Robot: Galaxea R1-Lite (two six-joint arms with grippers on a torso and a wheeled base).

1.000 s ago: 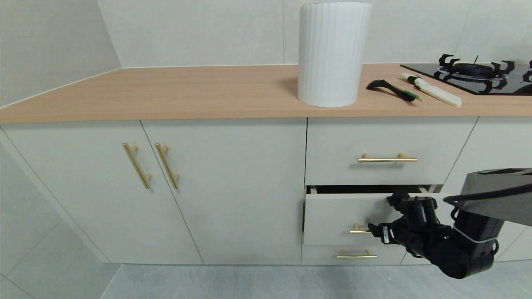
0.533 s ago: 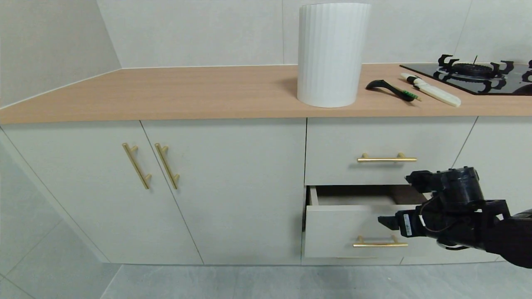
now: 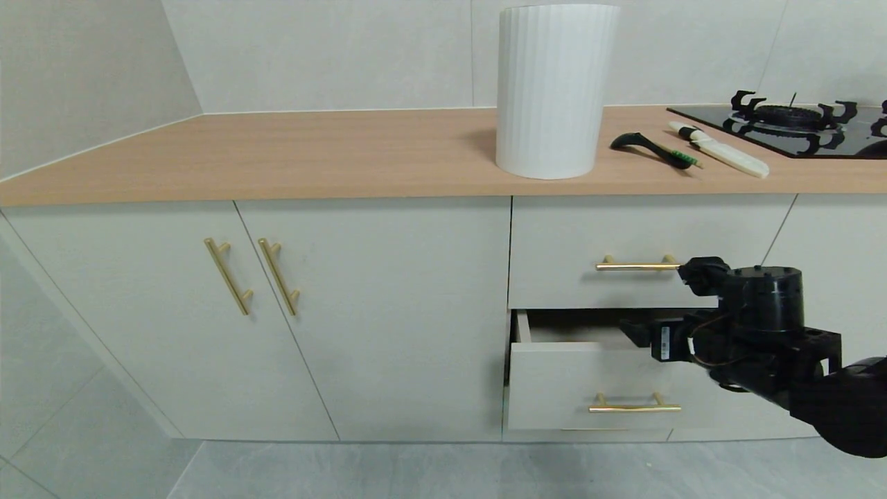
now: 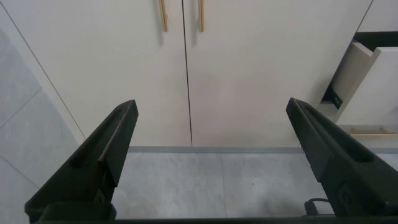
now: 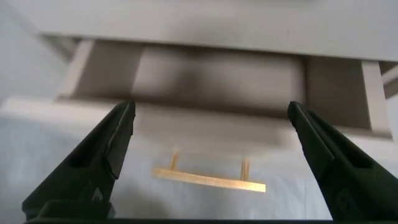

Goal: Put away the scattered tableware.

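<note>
Now the right gripper (image 3: pixel 662 299) hovers spread wide before the open drawer (image 3: pixel 575 378); the left gripper (image 4: pixel 211 109), likewise spread, is farther from it.

Open drawer (image 3: pixel 582 378): right part of interior hidden behind right tool (image 3: pixel 664 299); in right wrist view can't tell if anything lies inside. Top drawer handle (image 3: pixel 634 265): right end covered by the tool. Hob (image 3: pixel 790 128) cut by right edge. Black utensil (image 3: pixel 648 147) and white utensil (image 3: pixel 724 154) on counter (image 3: pixel 277 152): too small to identify.
</note>
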